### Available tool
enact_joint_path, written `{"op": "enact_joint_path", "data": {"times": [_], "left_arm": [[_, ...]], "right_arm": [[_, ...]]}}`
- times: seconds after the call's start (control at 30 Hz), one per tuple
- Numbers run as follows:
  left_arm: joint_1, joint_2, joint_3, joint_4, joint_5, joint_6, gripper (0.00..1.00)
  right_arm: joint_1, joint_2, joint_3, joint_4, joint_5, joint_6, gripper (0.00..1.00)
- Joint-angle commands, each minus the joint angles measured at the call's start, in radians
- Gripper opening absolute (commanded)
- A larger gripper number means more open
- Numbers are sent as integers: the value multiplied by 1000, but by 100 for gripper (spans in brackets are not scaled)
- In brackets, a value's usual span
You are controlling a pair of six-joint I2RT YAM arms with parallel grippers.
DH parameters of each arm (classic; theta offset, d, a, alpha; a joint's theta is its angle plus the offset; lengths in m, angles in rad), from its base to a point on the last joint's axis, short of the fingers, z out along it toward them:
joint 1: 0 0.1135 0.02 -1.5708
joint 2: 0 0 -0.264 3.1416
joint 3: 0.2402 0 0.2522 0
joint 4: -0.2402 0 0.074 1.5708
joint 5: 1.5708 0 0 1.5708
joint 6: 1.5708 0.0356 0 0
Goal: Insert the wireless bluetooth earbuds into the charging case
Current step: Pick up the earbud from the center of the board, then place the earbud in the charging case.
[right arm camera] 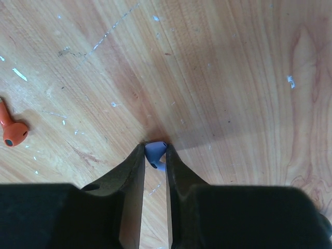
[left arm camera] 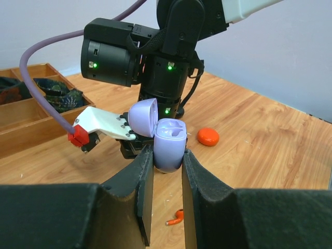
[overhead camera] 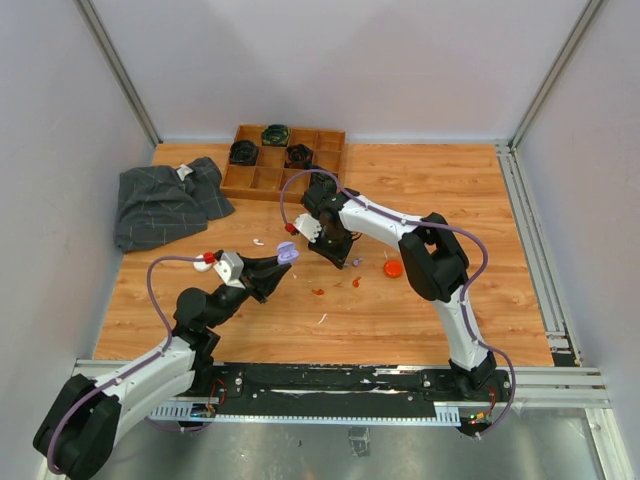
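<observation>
Lilac earbud (right arm camera: 155,154) is pinched in your right jaws, down at the worktop (right arm camera: 233,78); your left jaws clamp the open lilac case (left arm camera: 170,150), raised just left. Next, lift the bud and line it over a socket

The wooden table (overhead camera: 480,200) carries a compartment tray (overhead camera: 268,181), grey cloth (overhead camera: 165,205), orange case (overhead camera: 393,268) and orange earbuds (overhead camera: 318,292)

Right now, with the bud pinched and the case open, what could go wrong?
The lilac earbud sits only at the very tips of the right gripper, so it may slip or twist when lifted. The left gripper pinches only the base of the lilac case, so pressing a bud in could tilt it.
</observation>
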Motion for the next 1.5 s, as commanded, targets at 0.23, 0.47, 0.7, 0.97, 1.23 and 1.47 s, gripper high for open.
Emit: {"op": "enact_joint_path", "data": {"times": [0.23, 0.47, 0.7, 0.97, 1.23, 1.47], "left_arm": [[8, -54, -71, 87, -24, 23, 0], [8, -66, -118, 198, -31, 61, 0], [8, -107, -125, 231, -22, 111, 0], [8, -85, -120, 281, 3, 149, 0], [8, -46, -105, 306, 18, 152, 0], [8, -1, -86, 332, 29, 155, 0]], "right_arm": [[14, -164, -59, 43, -67, 119, 9], [13, -376, -174, 163, -123, 263, 8], [38, -613, -326, 373, -160, 397, 7], [94, -814, -454, 614, -154, 515, 7], [137, -932, -534, 782, -162, 566, 7], [190, -966, -583, 916, -147, 580, 7]]}}
